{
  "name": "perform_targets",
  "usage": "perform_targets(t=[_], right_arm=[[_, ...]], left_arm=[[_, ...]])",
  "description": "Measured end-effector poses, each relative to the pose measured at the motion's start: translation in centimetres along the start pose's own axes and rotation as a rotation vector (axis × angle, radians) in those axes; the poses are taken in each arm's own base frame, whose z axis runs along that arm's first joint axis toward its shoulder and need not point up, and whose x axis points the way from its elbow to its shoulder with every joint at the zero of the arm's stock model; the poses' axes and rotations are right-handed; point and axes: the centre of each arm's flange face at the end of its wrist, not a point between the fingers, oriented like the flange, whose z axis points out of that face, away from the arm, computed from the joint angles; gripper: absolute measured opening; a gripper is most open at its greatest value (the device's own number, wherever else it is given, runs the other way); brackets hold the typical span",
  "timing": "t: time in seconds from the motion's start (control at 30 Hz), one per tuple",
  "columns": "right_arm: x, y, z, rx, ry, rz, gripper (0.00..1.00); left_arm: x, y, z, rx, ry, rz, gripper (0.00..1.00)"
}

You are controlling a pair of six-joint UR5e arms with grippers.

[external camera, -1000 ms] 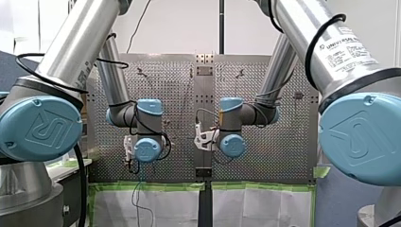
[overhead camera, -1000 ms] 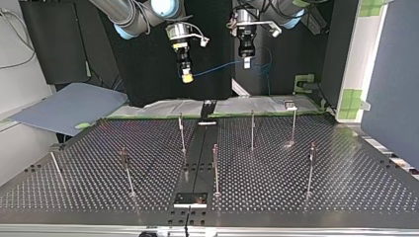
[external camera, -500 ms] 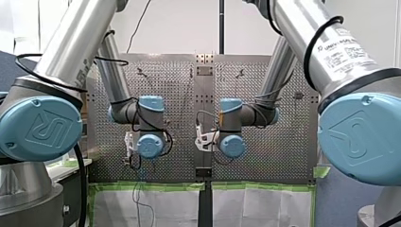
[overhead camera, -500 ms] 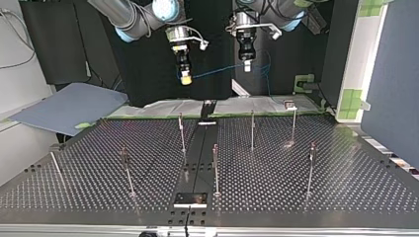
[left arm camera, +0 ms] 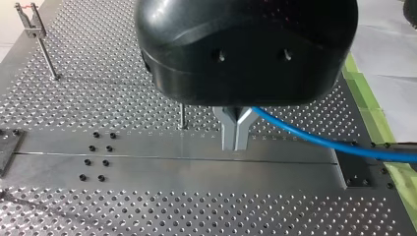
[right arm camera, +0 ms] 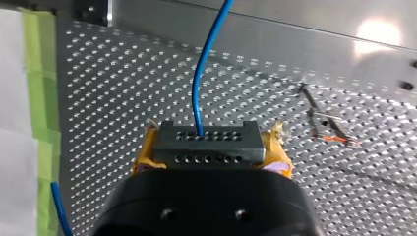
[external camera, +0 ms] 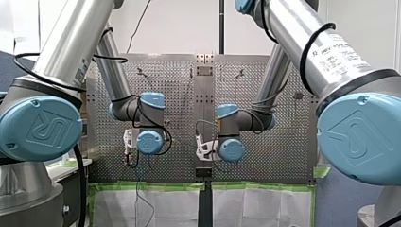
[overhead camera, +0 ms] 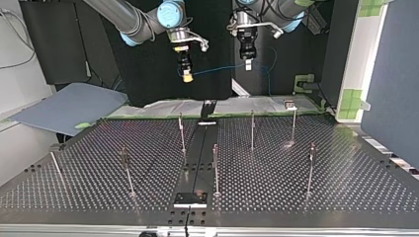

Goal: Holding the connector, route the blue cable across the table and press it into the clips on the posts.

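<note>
My right gripper (right arm camera: 209,147) clamps the connector (right arm camera: 206,136) in its yellow pads, up above the table's (overhead camera: 321,187) arm-side edge. The blue cable (right arm camera: 196,93) runs to my left gripper (left arm camera: 235,143), its metal fingers pinched on it (both well above the posts (overhead camera: 252,129)).

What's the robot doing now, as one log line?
right gripper: shut on connector | left gripper: shut on blue cable

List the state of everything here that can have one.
right gripper, shut on the connector, yellow pads at its sides.
left gripper, shut on the blue cable.
connector, held, off the table.
blue cable, strung in the air between the grippers, not in any clip.
clips on the posts, empty.
</note>
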Motion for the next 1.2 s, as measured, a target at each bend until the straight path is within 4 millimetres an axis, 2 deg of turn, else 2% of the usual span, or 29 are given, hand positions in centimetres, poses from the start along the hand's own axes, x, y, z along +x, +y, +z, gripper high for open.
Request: perform_targets(t=[0.2, 0.3, 0.4, 0.57, 0.7, 0.77, 1.2], right_arm=[[-0.5, 0.1, -0.5, 0.008, -0.054, -0.016, 0.01], [0.4, -0.1, -0.4, 0.016, -0.056, -0.014, 0.01], [2.0, -0.5, -0.1, 0.026, -0.039, 0.005, 0.01], [5.3, -0.9, 0.4, 0.061, -0.005, 0.056, 0.01], [7.7, -1.1, 0.8, 0.089, 0.023, 0.093, 0.01], [9.7, -1.2, 1.2, 0.111, 0.046, 0.116, 0.01], [20.4, -1.4, 2.2, 0.216, 0.205, 0.193, 0.01]], left_arm=[[0.2, -0.1, -0.2, 0.008, 0.004, 0.004, 0.00], [0.3, -0.4, -0.4, 0.031, -0.001, 0.003, 0.00], [-0.4, -0.7, -0.3, 0.043, -0.018, -0.009, 0.00], [-1.4, -0.7, -0.2, 0.043, -0.038, -0.025, 0.00], [-2.4, 0.1, 0.3, 0.001, -0.044, -0.039, 0.00], [-3.0, 0.6, 0.5, -0.024, -0.046, -0.042, 0.00], [-8.6, 2.9, 3.2, -0.206, -0.095, -0.084, 0.00]])
